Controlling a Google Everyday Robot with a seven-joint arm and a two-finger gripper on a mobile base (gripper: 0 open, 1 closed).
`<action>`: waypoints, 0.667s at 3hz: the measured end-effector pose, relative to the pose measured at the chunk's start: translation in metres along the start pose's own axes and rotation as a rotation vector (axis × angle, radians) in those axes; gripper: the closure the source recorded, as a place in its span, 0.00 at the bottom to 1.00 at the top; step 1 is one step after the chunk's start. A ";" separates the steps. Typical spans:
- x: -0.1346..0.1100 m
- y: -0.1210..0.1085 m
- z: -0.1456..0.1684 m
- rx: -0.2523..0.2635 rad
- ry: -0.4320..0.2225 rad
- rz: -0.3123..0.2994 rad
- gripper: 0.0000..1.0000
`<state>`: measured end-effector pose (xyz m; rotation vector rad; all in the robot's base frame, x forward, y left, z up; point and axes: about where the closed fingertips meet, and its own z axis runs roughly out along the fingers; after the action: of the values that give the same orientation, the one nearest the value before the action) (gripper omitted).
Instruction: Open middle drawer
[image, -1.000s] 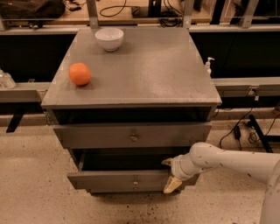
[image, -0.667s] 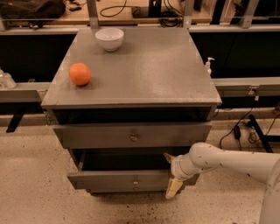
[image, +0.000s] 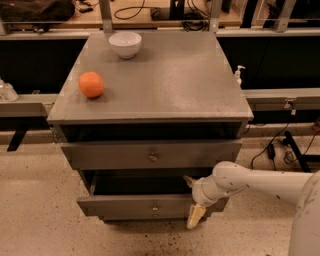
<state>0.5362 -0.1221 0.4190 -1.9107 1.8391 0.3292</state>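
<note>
The robot's gripper (image: 193, 198) works at the right end of the middle drawer (image: 125, 204), the lower of the two grey fronts visible on the cabinet (image: 165, 75). It sits below the upper drawer (image: 110, 155), already drawn partway out with its dark interior showing. The fingers (image: 196, 216) are spread, one tip at the opening and the other hanging before the panel. Whether they actually grip the panel is hard to tell. The hold is well right of the knob (image: 155, 206), so the pull should run straight along the slides, level and steady, to keep the drawer from skewing. Its front faces the camera, and its long axis runs left to right.
</note>
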 end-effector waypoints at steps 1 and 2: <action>-0.009 0.014 0.010 -0.073 0.015 -0.021 0.18; -0.011 0.023 0.008 -0.110 0.048 -0.019 0.41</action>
<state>0.5139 -0.1088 0.4133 -2.0253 1.8673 0.3886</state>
